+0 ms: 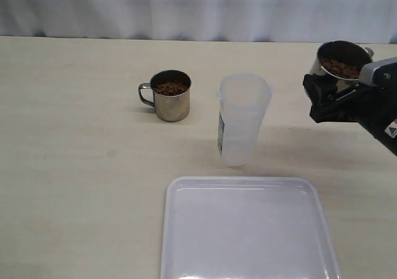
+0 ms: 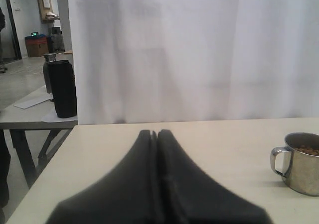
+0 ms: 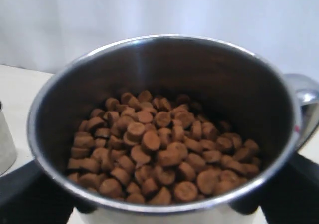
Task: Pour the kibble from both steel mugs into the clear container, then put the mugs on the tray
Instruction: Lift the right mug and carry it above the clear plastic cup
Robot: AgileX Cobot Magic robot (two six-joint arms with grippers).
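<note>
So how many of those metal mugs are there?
2. One steel mug stands on the table, left of the clear container, with kibble inside. The other steel mug is held up in the right gripper at the right, also with kibble. Nothing seems to hide a third.

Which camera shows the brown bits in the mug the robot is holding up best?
The right wrist view: it looks straight into the lifted steel mug, so the kibble fills the picture. The exterior view shows that kibble small, at the right edge. The left wrist view shows only the other mug.
</note>
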